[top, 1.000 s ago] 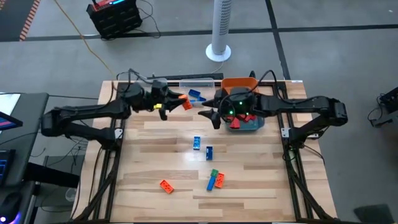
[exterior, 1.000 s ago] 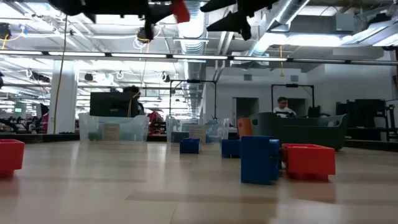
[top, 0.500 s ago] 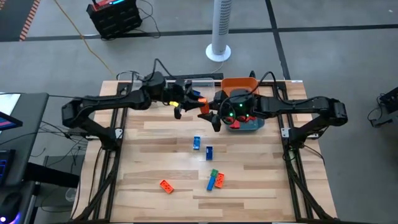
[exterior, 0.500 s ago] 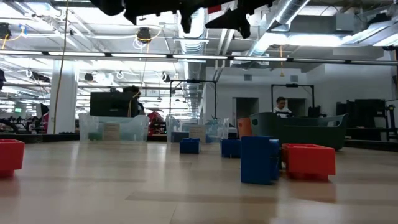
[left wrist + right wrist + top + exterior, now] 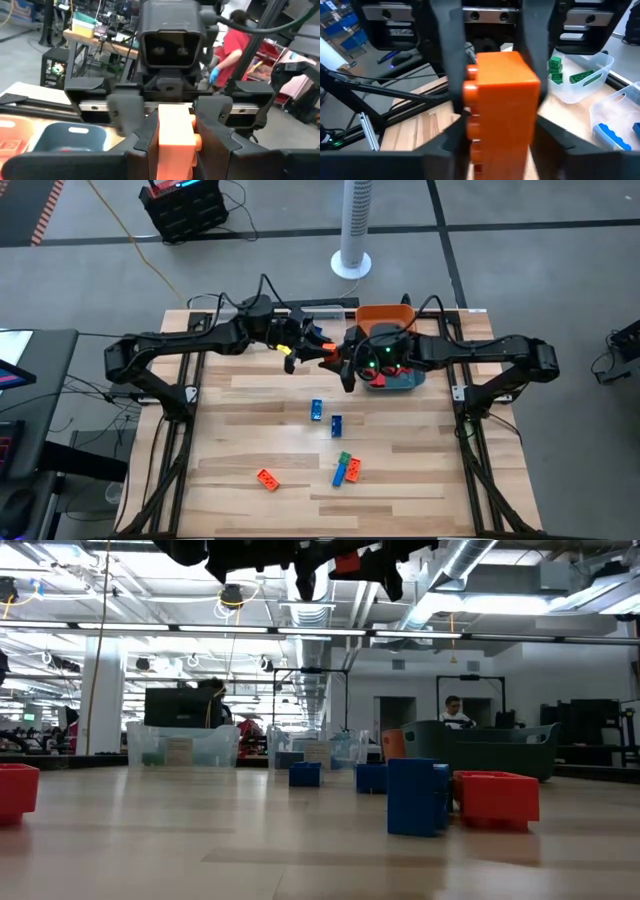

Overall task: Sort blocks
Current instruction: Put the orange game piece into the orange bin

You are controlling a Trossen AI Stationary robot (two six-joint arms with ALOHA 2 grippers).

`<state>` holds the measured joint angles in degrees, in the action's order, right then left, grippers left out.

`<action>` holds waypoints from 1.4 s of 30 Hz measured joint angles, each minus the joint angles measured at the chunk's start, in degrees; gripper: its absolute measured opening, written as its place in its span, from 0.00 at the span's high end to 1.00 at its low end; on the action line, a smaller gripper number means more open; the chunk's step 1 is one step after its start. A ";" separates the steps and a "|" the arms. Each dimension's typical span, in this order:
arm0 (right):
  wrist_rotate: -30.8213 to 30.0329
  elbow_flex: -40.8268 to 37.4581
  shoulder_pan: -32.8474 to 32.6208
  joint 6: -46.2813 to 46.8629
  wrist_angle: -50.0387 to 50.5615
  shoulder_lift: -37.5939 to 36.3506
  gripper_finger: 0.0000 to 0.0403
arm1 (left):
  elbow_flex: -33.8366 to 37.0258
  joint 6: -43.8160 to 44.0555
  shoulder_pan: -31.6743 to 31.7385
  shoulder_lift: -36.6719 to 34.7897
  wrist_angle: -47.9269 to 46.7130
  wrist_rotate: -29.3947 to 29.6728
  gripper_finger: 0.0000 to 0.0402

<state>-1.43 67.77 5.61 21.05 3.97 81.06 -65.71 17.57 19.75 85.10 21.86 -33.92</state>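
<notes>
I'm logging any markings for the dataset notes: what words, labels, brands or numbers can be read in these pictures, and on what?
None can be read.
Orange block in the left claw: studs only, no lettering visible.
Clear bin in the low view: a pale label, too blurred to read.
Blue block and red block: no print visible.

We see two dark, almost black jointed arms — green lights glowing on the right arm (image 5: 470, 358), black cables looping off both.
</notes>
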 joint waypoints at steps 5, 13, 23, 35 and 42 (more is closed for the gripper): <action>0.83 0.00 0.11 -0.74 0.37 0.00 0.79 | 0.00 -0.73 0.04 0.00 -0.78 -0.26 0.75; 2.45 -0.02 0.17 -1.09 1.70 0.00 0.79 | -0.02 -0.36 -0.02 -0.08 -3.77 0.59 0.69; 3.01 -0.02 2.18 0.28 7.25 -0.50 0.79 | -7.31 -7.76 1.77 -0.01 -22.65 2.66 0.39; -3.29 -0.02 18.63 4.86 30.79 -0.15 0.77 | -18.53 -15.74 3.06 -0.81 -53.03 20.04 0.36; -4.02 -0.98 32.10 5.03 32.47 0.88 0.76 | -18.49 -16.42 0.17 -0.76 -52.90 20.02 0.36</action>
<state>-5.45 66.79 37.71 26.09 36.43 81.94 -84.20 1.14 19.92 84.33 -31.03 -13.91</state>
